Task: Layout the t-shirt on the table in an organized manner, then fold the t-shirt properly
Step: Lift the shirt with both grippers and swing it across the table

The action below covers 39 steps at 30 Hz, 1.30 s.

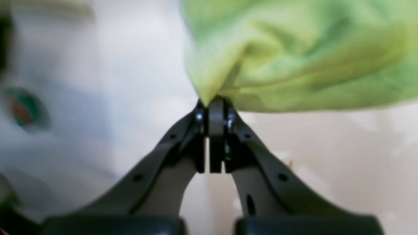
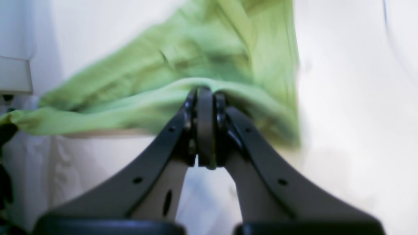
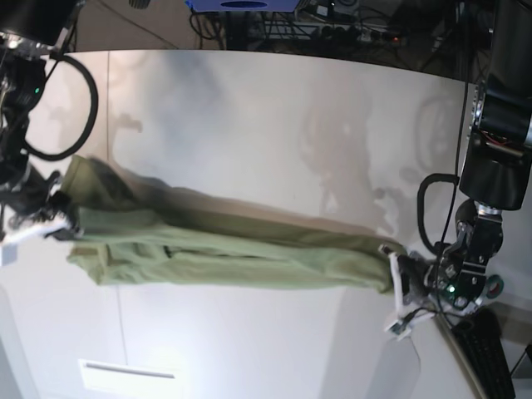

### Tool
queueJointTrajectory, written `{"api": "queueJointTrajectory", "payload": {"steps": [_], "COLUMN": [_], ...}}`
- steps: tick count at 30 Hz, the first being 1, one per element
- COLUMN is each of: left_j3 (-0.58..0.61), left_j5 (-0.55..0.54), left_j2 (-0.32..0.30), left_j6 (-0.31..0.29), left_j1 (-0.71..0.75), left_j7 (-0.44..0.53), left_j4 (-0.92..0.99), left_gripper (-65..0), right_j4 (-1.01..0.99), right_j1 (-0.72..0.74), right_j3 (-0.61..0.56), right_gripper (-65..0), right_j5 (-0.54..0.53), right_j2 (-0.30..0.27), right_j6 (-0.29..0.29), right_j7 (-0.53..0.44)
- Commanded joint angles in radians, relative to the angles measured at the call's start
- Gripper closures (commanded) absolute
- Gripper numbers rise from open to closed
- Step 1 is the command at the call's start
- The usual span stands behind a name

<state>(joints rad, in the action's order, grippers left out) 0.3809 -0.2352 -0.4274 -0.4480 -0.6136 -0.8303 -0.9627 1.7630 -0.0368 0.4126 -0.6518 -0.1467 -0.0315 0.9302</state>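
Pinching opposite ends of the t-shirt (image 3: 224, 249): left gripper (image 1: 215, 104) clamped on a bunched corner, right gripper (image 2: 205, 93) clamped on a hem edge. Stretched lengthwise between both arms, long axis running arm to arm, sagging over the table (image 3: 274, 108), neither arm nearer.

Bare table (image 3: 274, 116) fills the frame's upper middle and bottom centre. The shirt (image 3: 233, 249) stretches across mid-frame between both arms, barring passage; cables (image 3: 79, 100) loop upper left.
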Motion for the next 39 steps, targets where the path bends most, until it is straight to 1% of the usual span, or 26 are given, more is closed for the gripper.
{"api": "queueJointTrajectory", "payload": {"steps": [1,4,6,9,11,13,14,16,17,19,20,22,24,25,26,28,29,30,31,35,37,39], "left_j3": [-0.009,-0.009,-0.009,-0.009,-0.009,-0.009,-0.009,-0.009,-0.012,-0.072,-0.133,-0.293,-0.412,-0.438,-0.449,-0.432,-0.415,-0.4,-0.389,-0.389,-0.391,-0.391], "left_j5": [0.012,0.017,0.017,0.017,0.017,0.017,0.01,0.006,0.006,0.006,0.004,-0.025,-0.06,-0.074,-0.079,-0.083,-0.082,-0.082,-0.082,-0.08,-0.08,-0.08], "left_j2": [0.002,0.071,0.112,0.158,0.195,0.221,0.229,0.244,0.25,0.253,0.264,0.275,0.276,0.275,0.273,0.27,0.269,0.269,0.269,0.269,0.269,0.269], "left_j6": [0.004,0.005,0.005,0.007,0.01,0.042,0.074,0.125,0.133,0.13,0.128,0.128,0.128,0.128,0.128,0.128,0.128,0.128,0.128,0.131,0.133,0.134], "left_j1": [-0.042,-0.118,-0.177,-0.28,-0.358,-0.434,-0.472,-0.546,-0.579,-0.63,-0.65,-0.688,-0.695,-0.691,-0.664,-0.572,-0.513,-0.458,-0.389,-0.047,0.123,0.28], "left_j7": [-0.01,-0.024,-0.025,-0.019,-0.002,0.042,0.059,0.078,0.079,0.078,0.078,0.07,0.03,0.004,-0.016,-0.047,-0.071,-0.091,-0.114,-0.202,-0.218,-0.241], "left_j4": [-0.04,-0.019,0.046,0.164,0.23,0.282,0.305,0.339,0.347,0.348,0.347,0.347,0.334,0.311,0.279,0.181,0.126,0.08,0.02,-0.293,-0.456,-0.586], "left_gripper": [0.0,0.0,0.0,0.0,0.0,0.0,0.0,0.0,0.0,0.0,0.0,0.0,0.0,0.0,0.0,0.0,0.0,0.0,0.0,0.0,0.0,0.0], "right_j4": [-0.005,-0.119,-0.229,-0.42,-0.539,-0.627,-0.648,-0.656,-0.656,-0.656,-0.654,-0.625,-0.55,-0.504,-0.461,-0.374,-0.329,-0.298,-0.272,-0.272,-0.314,-0.355], "right_j1": [0.058,0.225,0.34,0.513,0.633,0.736,0.78,0.858,0.898,0.967,1.009,1.075,1.087,1.084,1.073,0.987,0.934,0.871,0.794,0.521,0.435,0.363], "right_j3": [0.002,0.001,-0.001,-0.004,-0.036,-0.111,-0.151,-0.214,-0.235,-0.24,-0.238,-0.238,-0.238,-0.237,-0.237,-0.226,-0.203,-0.18,-0.154,-0.036,-0.027,-0.036], "right_gripper": [0.0,0.0,0.0,0.0,0.0,0.0,0.0,0.0,0.0,0.0,0.0,0.0,0.0,0.0,0.0,0.0,0.0,0.0,0.0,0.0,0.0,0.0], "right_j5": [-0.003,-0.003,-0.003,-0.003,-0.003,-0.003,-0.003,-0.003,-0.003,-0.003,-0.003,-0.006,-0.007,-0.007,-0.007,-0.009,-0.009,-0.009,-0.009,-0.007,-0.004,-0.004], "right_j2": [-0.029,-0.095,-0.152,-0.215,-0.261,-0.308,-0.331,-0.37,-0.387,-0.414,-0.423,-0.443,-0.46,-0.465,-0.466,-0.466,-0.46,-0.446,-0.416,-0.273,-0.216,-0.179], "right_j6": [0.0,0.002,0.005,0.006,0.008,0.038,0.069,0.12,0.138,0.152,0.152,0.152,0.152,0.152,0.152,0.152,0.152,0.152,0.152,0.152,0.152,0.152], "right_j7": [0.0,0.016,0.014,0.011,-0.021,-0.093,-0.13,-0.185,-0.207,-0.227,-0.227,-0.224,-0.211,-0.191,-0.164,-0.092,-0.061,-0.044,-0.04,-0.079,-0.124,-0.173]}}
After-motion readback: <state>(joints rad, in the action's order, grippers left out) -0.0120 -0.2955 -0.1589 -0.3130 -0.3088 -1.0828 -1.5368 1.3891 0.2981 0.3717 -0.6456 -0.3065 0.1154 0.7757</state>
